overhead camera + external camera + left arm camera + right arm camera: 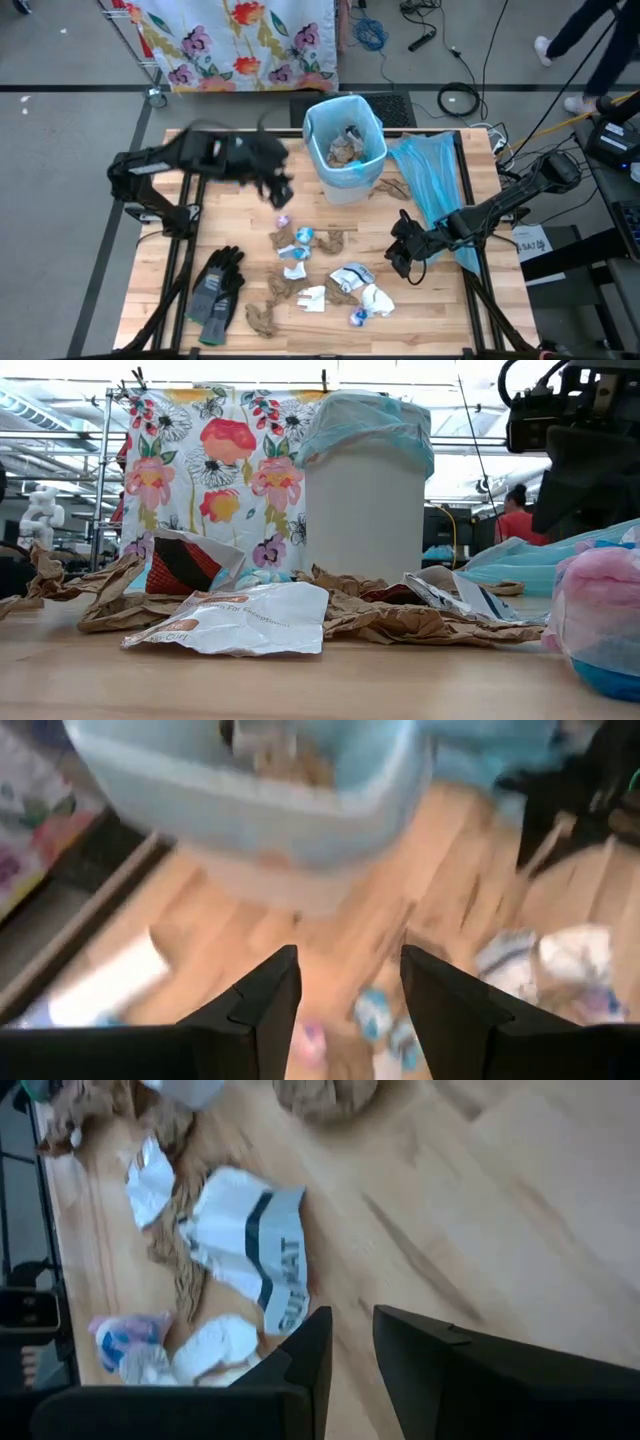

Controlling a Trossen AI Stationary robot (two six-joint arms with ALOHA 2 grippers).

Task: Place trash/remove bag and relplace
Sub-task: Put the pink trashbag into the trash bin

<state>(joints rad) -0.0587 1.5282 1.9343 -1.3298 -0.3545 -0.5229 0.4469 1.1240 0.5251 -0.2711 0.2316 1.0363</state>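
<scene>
- Dark right hand (401,252): fingers narrowly apart, empty, low over the surface (170,300).
- Trash (352,281) lies just beside it, toward table centre; nearer this hand.
- Left hand (277,190): open, empty, beside the bin (345,150).

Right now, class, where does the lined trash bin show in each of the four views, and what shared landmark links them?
High view: trash bin at the table's far edge, upper centre, trash inside.
Low view: the bin stands right of centre, behind the trash.
Left wrist view: blurred, above the left fingers.
Right wrist view: not in it.
Shared landmark: the floral cloth behind the bin.
</scene>
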